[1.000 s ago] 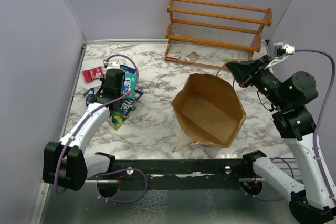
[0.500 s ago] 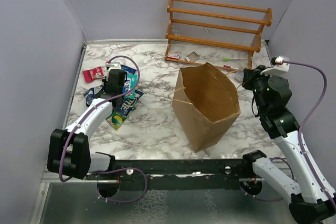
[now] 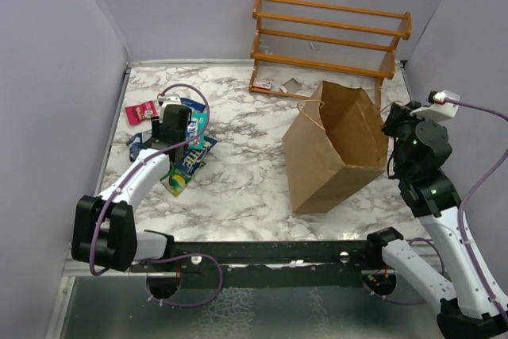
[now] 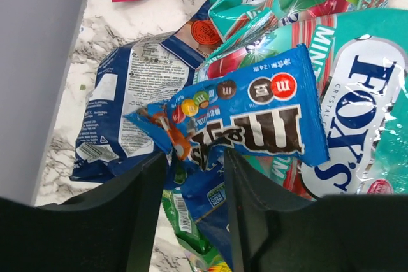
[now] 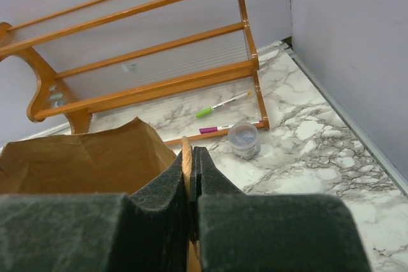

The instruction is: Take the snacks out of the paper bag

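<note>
The brown paper bag (image 3: pixel 333 152) stands upright, right of centre, its mouth up. My right gripper (image 3: pixel 394 129) is shut on its right handle; in the right wrist view the pinched tan handle (image 5: pixel 187 157) shows between the closed jaws of that gripper (image 5: pixel 191 154). The snacks lie in a pile (image 3: pixel 189 152) at the left, with a red packet (image 3: pixel 143 111) beside it. My left gripper (image 3: pixel 176 126) hovers over the pile. In its wrist view the left gripper (image 4: pixel 194 157) is open above a blue M&M's packet (image 4: pixel 248 119), a teal-red Fox's packet (image 4: pixel 357 106), a dark blue packet (image 4: pixel 127 100) and a green-yellow packet (image 4: pixel 191 234).
The orange wooden rack (image 3: pixel 329 41) stands at the back wall; it also shows in the right wrist view (image 5: pixel 146 74). Under it lie a green marker (image 5: pixel 220 103), a purple marker (image 5: pixel 217 130) and a small round container (image 5: pixel 243 139). Small scraps (image 3: pixel 266 84) lie by the rack. Walls close both sides.
The paper bag has gone from tipped with its mouth toward the camera to upright and has shifted right, carried by my right gripper. The left arm has barely moved.
</note>
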Tool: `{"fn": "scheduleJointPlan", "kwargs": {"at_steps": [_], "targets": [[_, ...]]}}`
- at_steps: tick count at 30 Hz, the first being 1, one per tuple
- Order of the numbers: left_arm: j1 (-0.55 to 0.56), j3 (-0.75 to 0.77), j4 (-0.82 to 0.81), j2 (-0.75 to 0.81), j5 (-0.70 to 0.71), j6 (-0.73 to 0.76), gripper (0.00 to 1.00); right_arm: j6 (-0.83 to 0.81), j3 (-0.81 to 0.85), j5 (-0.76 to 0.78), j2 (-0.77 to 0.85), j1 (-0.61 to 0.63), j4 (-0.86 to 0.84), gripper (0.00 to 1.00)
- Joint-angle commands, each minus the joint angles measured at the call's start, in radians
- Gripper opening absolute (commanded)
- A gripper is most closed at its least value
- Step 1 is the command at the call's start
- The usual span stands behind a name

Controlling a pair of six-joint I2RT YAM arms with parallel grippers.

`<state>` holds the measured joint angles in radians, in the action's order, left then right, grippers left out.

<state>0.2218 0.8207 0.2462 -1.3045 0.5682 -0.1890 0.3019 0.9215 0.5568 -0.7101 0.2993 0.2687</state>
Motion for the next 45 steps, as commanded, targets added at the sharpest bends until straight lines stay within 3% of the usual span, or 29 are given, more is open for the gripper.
{"fn": "scheduleJointPlan", "kwargs": {"at_steps": [1,8,14,20,25,27,30,34,45], "targets": [[-0.007,0.036,-0.004,0.061,-0.050,-0.015,0.50,-0.019,0.025,-0.047,0.006,-0.002,0.008,0.03],[-0.007,0.043,-0.023,0.185,-0.239,-0.022,0.73,-0.019,0.016,-0.301,0.002,-0.002,-0.037,0.12],[-0.008,0.062,-0.027,0.310,-0.389,-0.046,0.85,-0.049,0.053,-0.344,0.012,-0.002,-0.004,0.28],[-0.007,0.139,-0.046,0.455,-0.525,-0.064,0.86,-0.123,0.112,-0.395,0.060,-0.002,0.039,0.55],[-0.008,0.241,-0.092,0.529,-0.597,-0.056,0.89,-0.184,0.181,-0.465,0.097,-0.002,0.049,0.83],[-0.007,0.275,-0.113,0.547,-0.609,-0.046,0.91,-0.187,0.209,-0.472,0.110,-0.002,0.052,0.99],[-0.007,0.313,-0.117,0.554,-0.613,-0.041,0.92,-0.191,0.208,-0.449,0.127,-0.002,0.039,1.00],[-0.007,0.307,-0.128,0.545,-0.624,-0.063,0.92,-0.125,0.150,-0.395,0.133,-0.002,0.024,0.88],[-0.008,0.226,-0.127,0.504,-0.685,-0.136,0.92,0.072,0.179,-0.660,0.047,-0.002,-0.056,0.78]]}}
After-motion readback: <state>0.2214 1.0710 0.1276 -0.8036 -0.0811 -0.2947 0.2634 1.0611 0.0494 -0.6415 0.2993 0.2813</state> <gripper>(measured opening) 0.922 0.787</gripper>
